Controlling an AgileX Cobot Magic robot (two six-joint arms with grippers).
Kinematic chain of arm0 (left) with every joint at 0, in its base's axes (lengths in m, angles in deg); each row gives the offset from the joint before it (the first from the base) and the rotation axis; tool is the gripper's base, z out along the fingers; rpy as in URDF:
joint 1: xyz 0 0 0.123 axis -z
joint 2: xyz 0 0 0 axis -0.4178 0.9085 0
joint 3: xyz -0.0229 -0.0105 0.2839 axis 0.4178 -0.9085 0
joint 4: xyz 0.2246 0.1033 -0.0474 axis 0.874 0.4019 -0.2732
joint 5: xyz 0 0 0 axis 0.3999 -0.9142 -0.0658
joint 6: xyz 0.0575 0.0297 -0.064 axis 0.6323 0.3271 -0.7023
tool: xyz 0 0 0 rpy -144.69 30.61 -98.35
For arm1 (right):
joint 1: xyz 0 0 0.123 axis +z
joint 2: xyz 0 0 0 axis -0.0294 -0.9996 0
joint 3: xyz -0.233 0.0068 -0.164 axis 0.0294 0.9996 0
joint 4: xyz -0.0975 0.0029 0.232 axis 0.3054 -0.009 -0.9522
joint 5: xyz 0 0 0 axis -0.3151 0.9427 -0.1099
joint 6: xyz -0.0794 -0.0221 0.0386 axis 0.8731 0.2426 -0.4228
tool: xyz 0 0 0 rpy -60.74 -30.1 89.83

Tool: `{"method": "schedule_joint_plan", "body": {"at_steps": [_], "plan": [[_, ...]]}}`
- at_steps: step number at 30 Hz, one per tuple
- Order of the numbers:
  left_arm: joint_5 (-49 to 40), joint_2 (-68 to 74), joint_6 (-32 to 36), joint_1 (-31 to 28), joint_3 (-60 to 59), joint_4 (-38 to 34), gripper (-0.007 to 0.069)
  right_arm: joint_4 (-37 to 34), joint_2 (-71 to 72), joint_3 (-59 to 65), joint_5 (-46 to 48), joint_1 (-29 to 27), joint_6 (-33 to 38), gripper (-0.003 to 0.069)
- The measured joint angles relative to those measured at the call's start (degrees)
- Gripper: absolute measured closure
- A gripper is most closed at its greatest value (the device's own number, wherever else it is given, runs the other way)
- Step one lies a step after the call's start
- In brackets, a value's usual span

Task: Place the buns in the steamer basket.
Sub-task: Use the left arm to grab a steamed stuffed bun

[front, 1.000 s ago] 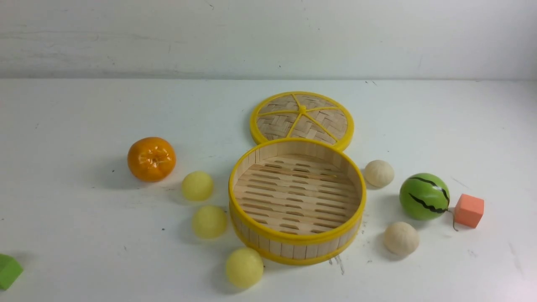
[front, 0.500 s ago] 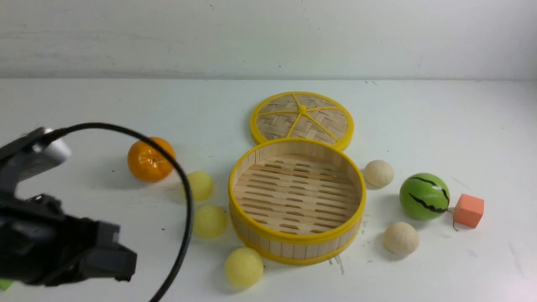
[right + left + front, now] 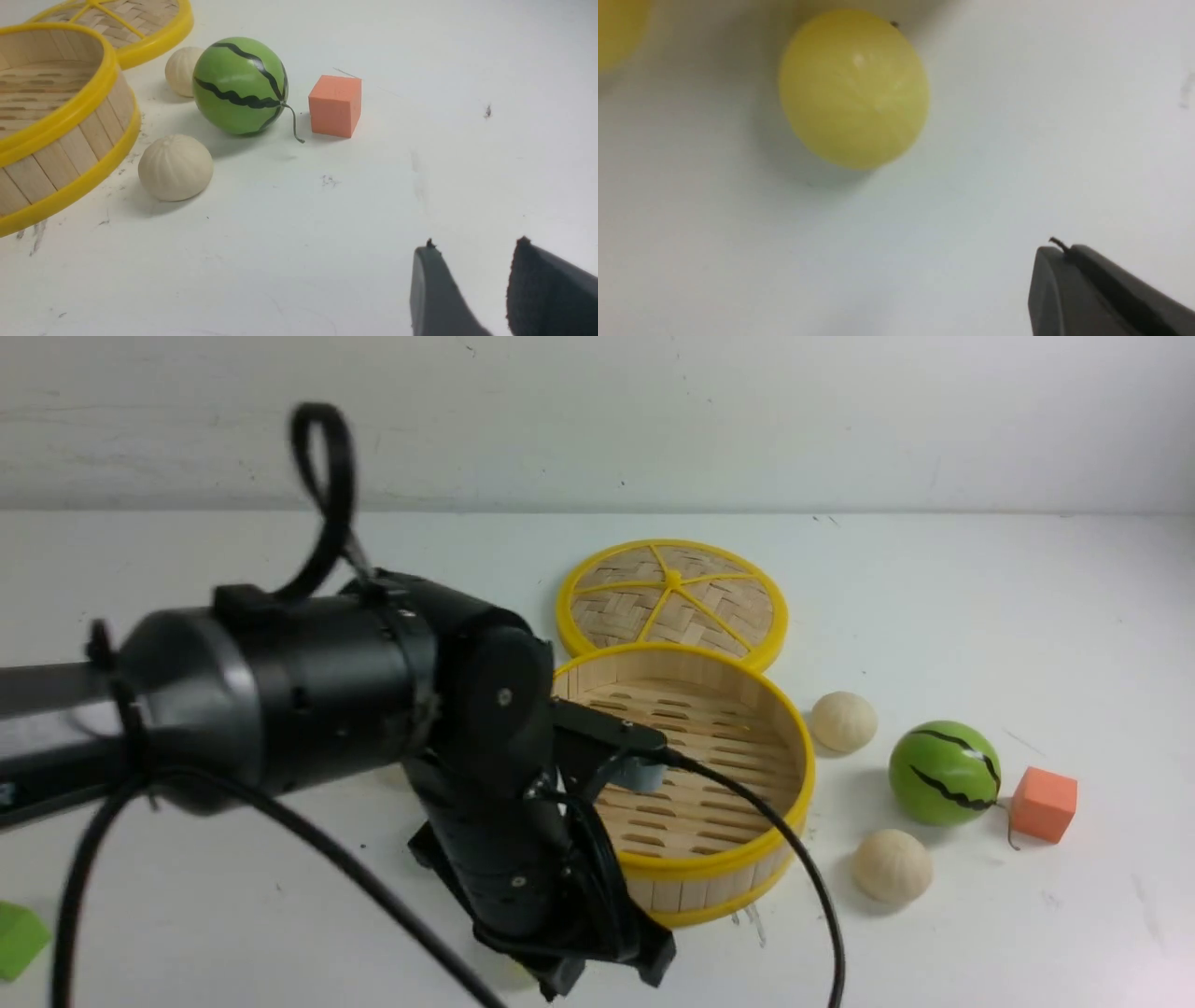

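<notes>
Front view, left arm [image 3: 485, 737] leaning across steamer basket [image 3: 709, 887], left gripper [image 3: 1057, 245] pressed together, right gripper [image 3: 476, 242] spread.

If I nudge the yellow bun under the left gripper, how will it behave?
The yellow bun would probably roll, being nearly round and resting loose on the smooth table. Its even, smooth skin suggests it may slip from an off-centre pinch. It keeps a full shape without visible sagging, so it's likely fairly firm, though its weight I can't judge.

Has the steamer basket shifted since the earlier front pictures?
No, the steamer basket sits as before, its far rim still against the woven lid.
</notes>
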Motion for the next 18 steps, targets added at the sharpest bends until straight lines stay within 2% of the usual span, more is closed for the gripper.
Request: {"method": "schedule_joint_plan", "body": {"at_steps": [2,4,10,18], "plan": [[-0.1,2.8,-1.6,-0.1,1.8,4.3,0.0638,0.0,0.0,0.0,0.0,0.0,0.0,0.0420],[0.3,3.4,-1.6,-1.1,2.1,5.4,0.0638,0.0,0.0,0.0,0.0,0.0,0.0,0.0420],[4.3,3.7,0.5,-4.3,2.1,4.5,0.0628,0.0,0.0,0.0,0.0,0.0,0.0,0.0420],[9.6,6.1,3.6,-5.3,2.1,4.0,0.0425,0.0,0.0,0.0,0.0,0.0,0.0,0.0420]]}}
